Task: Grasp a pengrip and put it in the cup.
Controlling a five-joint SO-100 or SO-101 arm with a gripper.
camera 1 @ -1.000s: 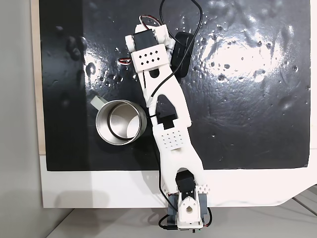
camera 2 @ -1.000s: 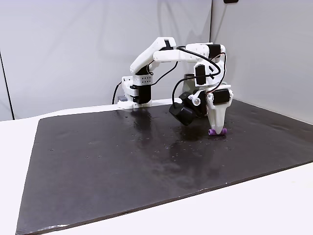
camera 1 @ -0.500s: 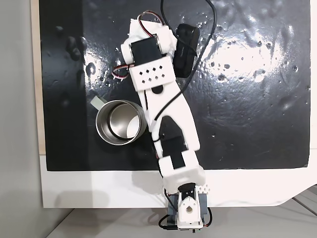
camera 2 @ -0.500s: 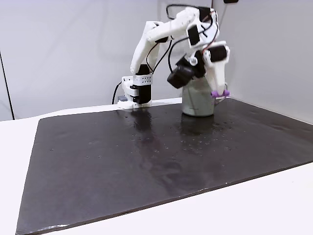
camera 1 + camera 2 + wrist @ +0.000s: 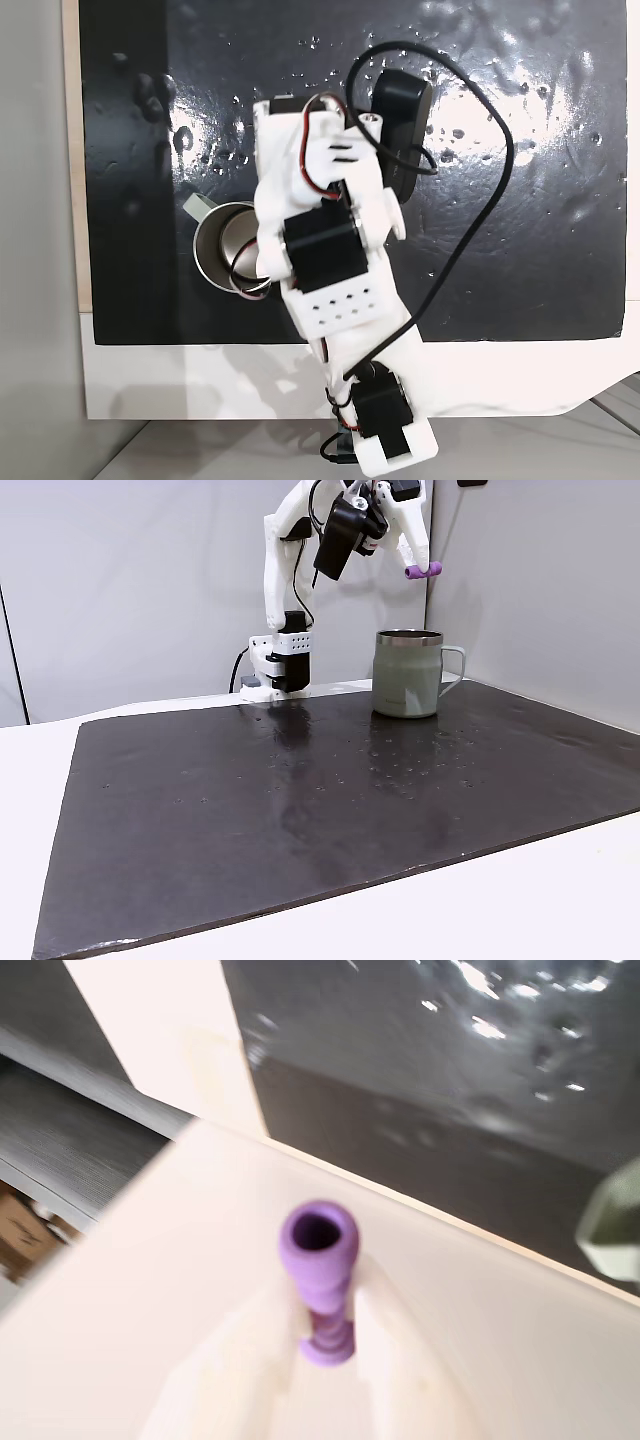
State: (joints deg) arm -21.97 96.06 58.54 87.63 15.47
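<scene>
In a fixed view from the side, my gripper [image 5: 412, 568] is raised high and shut on the small purple pengrip [image 5: 424, 571], which sticks out sideways from the fingertips. The silvery cup [image 5: 408, 673] stands upright on the black mat nearer my arm's base, its handle to the right. In the wrist view the pengrip [image 5: 320, 1278] is pinched between my two white fingers [image 5: 385, 1345], its open end facing the camera, and a pale edge of the cup [image 5: 615, 1225] shows at the right. From above, my arm covers the right part of the cup [image 5: 218, 258].
The black mat [image 5: 300, 800] lies on a white table [image 5: 560, 900]. My arm's base [image 5: 280, 665] stands at the mat's back edge, left of the cup. A grey wall panel [image 5: 540, 590] rises behind and to the right. A loose black cable [image 5: 480, 200] loops beside the arm.
My gripper has lifted the pengrip off the mat and carried it high up, but not yet over the cup. The arm has folded back toward its base. The cup has not moved.
</scene>
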